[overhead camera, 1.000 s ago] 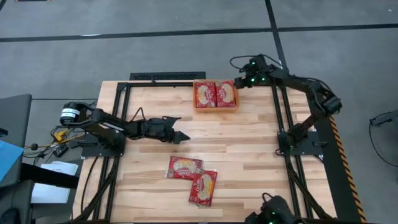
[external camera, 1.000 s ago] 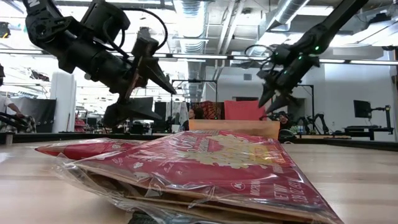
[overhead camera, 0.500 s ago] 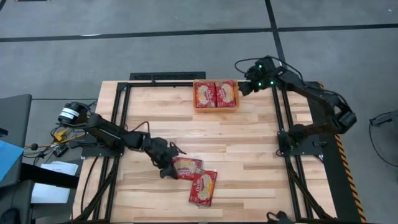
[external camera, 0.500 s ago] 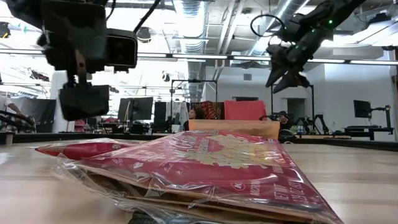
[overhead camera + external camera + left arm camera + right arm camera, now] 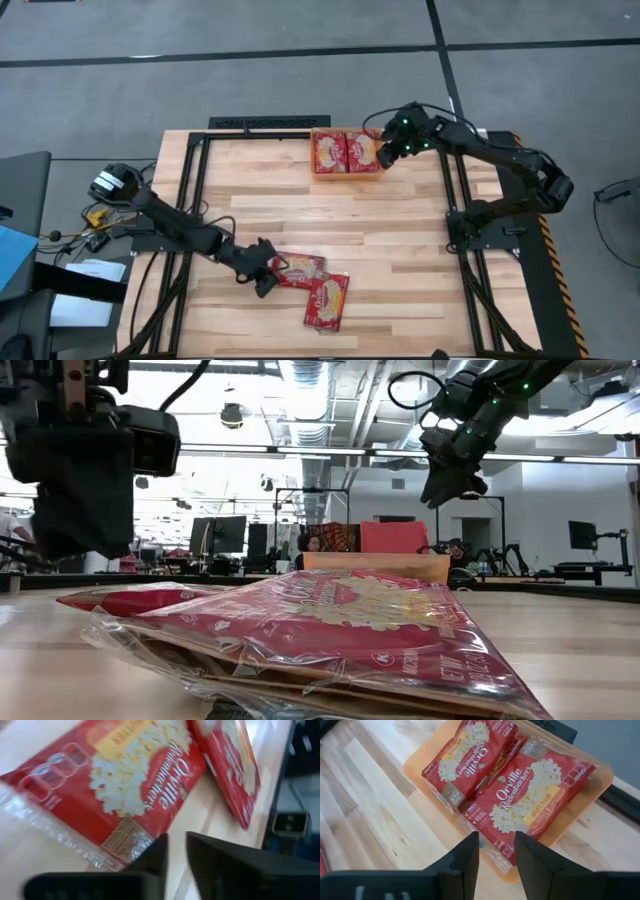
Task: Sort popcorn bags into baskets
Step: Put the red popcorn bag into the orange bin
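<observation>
Wooden table [image 5: 400, 240] under both your arms. Beneath your right gripper [image 5: 383, 156], fingers parted and holding nothing, the orange basket [image 5: 415, 757] carries two popcorn bags [image 5: 530, 795] side by side. Your left gripper [image 5: 268, 279], fingers nearly together, sits at the edge of a loose bag [image 5: 120, 785]; another bag [image 5: 227, 765] lies just beyond.
</observation>
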Controlling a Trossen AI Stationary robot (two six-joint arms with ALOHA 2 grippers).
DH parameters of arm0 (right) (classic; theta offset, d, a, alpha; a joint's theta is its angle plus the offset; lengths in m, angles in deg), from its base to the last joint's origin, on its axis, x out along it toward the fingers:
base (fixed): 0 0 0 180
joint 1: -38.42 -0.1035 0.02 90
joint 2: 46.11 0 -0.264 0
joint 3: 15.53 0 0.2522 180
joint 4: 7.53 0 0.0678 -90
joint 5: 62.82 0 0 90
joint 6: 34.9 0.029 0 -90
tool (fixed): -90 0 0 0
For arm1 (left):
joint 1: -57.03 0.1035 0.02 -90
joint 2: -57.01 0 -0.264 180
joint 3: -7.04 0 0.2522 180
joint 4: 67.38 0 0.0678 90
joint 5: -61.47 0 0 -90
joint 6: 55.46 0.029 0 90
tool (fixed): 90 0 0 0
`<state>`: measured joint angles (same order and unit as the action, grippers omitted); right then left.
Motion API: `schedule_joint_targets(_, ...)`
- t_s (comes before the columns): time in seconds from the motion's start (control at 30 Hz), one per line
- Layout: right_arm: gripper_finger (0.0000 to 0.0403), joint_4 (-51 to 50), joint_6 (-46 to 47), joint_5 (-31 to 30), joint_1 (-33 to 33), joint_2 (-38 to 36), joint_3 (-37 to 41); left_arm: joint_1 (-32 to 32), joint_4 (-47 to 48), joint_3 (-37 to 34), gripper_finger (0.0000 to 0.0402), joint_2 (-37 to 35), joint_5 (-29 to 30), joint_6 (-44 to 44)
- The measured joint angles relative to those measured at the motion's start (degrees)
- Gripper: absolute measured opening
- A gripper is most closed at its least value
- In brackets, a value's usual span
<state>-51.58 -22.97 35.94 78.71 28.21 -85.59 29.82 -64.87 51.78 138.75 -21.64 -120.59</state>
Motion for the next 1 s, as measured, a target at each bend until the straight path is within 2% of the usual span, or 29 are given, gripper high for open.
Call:
schedule_joint_targets(0.1, 0.0137, 1.2, -0.4, -0.1, -0.5, 0.0, 0.0, -2.2, 1.2, 0.0, 0.001, 0.0, 4.1, -3.8)
schedule_joint_targets(0.3, 0.0123, 2.8, -0.4, 0.0, -1.0, 0.0, 0.0, -3.7, 8.0, 0.0, 0.0001, 0.0, 5.3, -8.9)
schedule_joint_targets(0.5, 0.0122, 2.7, -0.4, 0.1, -1.4, 0.0, 0.0, -1.9, 12.4, 0.0, 0.0, 0.1, 6.4, -10.5)
schedule_joint_targets(0.6, 0.0122, 2.7, -0.4, 0.2, -1.3, 0.0, 0.0, -0.7, 11.7, 0.0, 0.0, 1.8, 5.5, -9.5)
schedule_joint_targets(0.8, 0.0119, 2.7, -0.4, 0.2, -1.3, 0.0, 0.0, 2.4, 4.6, 0.2, 0.0, 8.4, 2.7, -10.8)
schedule_joint_targets(1.0, 0.012, 2.6, -1.6, 0.3, -1.3, 0.0, 0.0, 8.6, -4.3, 0.2, 0.0, 11.3, 3.9, -8.3)
